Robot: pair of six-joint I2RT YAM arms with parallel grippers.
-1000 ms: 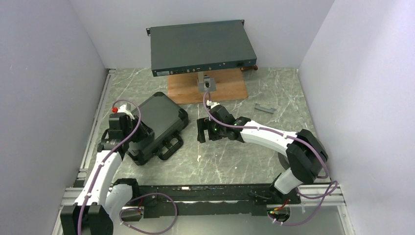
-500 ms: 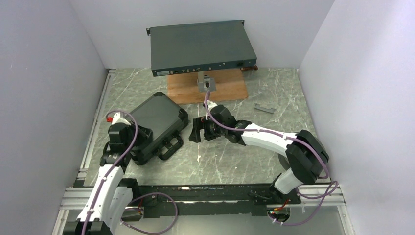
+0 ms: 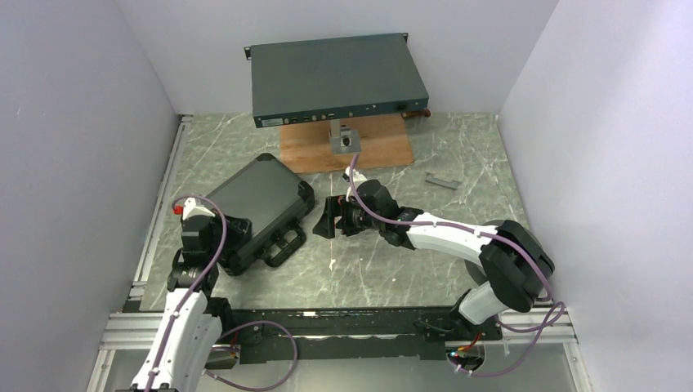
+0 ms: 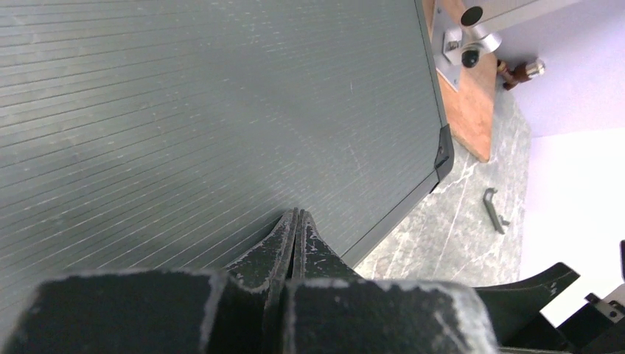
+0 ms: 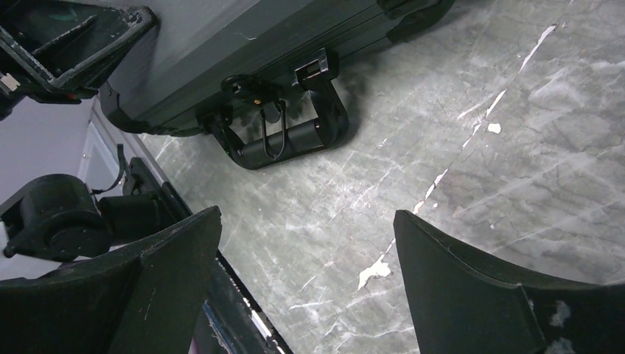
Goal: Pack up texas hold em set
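Left end effector (image 3: 235,235) first: fingers pressed together, pinching nothing, tips low over the ribbed lid of the black case (image 3: 261,194) at its near-left end; actual contact I can't call. The right end effector (image 3: 327,219) is spread wide and empty, hanging just beside the case's right flank. In its wrist view the carry handle (image 5: 287,136) lies ahead and to the left. The case lies shut and flat, its long axis running diagonally from near-left to far-right, with the handle on the near-right long side. So the left arm is on the lid, while the right faces the handle side. The marbled tabletop (image 3: 392,261) around it is flat. Well behind stand the grey rack unit (image 3: 335,77) and the wooden board (image 3: 310,151).
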